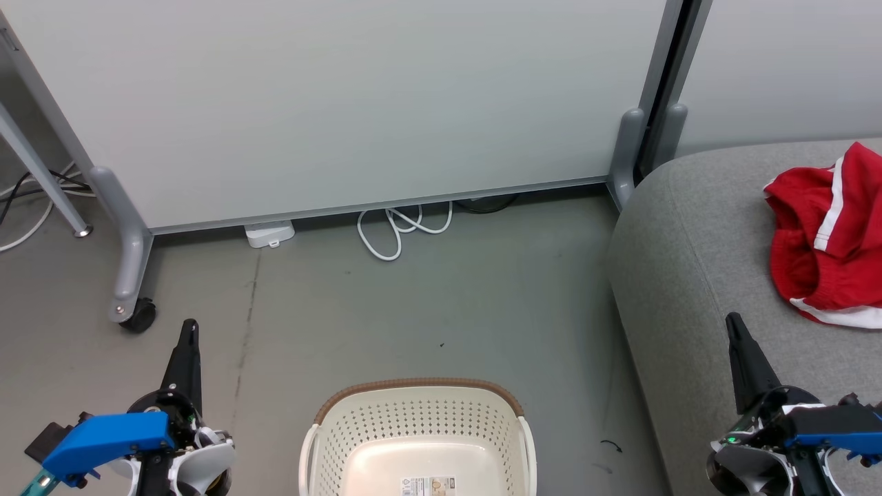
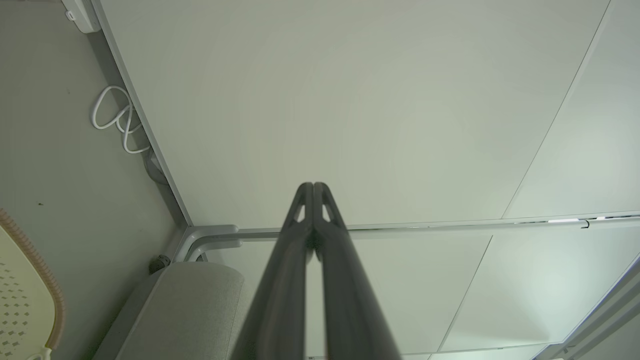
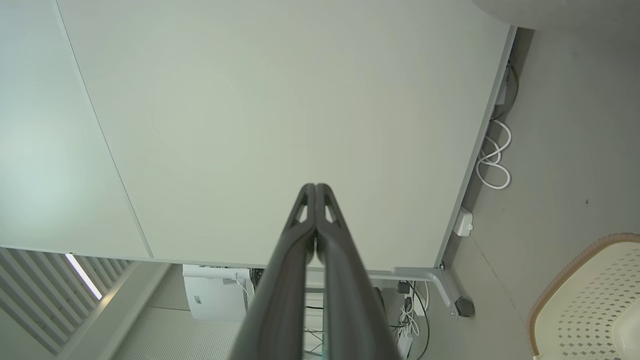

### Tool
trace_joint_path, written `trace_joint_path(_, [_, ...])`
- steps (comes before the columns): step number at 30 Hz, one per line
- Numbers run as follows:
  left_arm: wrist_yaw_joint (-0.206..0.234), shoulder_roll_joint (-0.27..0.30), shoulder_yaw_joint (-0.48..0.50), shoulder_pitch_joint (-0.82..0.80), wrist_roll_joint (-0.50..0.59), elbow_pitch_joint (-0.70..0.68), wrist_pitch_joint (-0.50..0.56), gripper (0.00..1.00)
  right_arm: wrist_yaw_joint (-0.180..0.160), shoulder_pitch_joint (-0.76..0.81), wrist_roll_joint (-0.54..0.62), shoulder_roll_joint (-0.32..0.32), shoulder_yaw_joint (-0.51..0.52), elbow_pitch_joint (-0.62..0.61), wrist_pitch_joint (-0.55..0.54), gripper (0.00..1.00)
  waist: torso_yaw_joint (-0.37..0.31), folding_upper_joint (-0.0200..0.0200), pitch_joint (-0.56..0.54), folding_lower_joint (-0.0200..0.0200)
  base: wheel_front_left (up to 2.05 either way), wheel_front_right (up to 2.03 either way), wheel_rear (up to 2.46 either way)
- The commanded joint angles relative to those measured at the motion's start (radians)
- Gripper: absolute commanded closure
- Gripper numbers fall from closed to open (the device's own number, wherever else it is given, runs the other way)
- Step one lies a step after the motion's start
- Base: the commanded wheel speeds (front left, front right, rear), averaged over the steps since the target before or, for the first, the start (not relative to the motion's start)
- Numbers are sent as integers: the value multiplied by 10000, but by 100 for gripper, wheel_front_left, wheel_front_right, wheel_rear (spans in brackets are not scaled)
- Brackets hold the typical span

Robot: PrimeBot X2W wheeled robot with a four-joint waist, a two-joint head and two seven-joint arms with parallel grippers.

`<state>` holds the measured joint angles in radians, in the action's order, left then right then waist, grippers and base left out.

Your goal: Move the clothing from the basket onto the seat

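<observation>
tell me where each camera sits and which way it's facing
Head view: on the robot's head, looking forward and down at the cream-white perforated plastic basket and the grey fabric sofa seat bearing red white-striped shorts; left gripper and right gripper show, both shut.
Left wrist view: on the left wrist, looking along its dark fingers at the pale partition panel.
Right wrist view: on the right wrist, along its fingers at that panel.
Shared: both wrist views catch the basket's rim and a looped white cable.
</observation>
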<state>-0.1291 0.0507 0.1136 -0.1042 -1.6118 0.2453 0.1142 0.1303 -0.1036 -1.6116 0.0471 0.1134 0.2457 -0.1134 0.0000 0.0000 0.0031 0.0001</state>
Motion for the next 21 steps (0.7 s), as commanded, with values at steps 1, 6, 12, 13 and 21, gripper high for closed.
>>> trace_joint_path(1, [-30,-10,23,-96,-23,-37,31,100,7,-97,-28,59,14,-36,-31,100,0,0,0,-1,0,0,0])
trace_joint_path(6, [-29,-10,22,-96,-23,-37,31,100,8,-97,-28,60,13,-36,-31,100,0,0,0,-1,0,0,0])
trace_joint_path(12, [-29,-10,22,-96,-24,-38,31,100,8,-97,-29,60,13,-36,-31,100,0,0,0,-1,0,0,0])
trace_joint_path(13, [-29,-10,22,-96,-24,-38,31,100,8,-97,-29,60,13,-36,-31,100,0,0,0,-1,0,0,0])
trace_joint_path(21, [-29,-10,22,-96,-24,-38,30,100,8,-97,-29,60,13,-36,-31,100,0,0,0,-1,0,0,0])
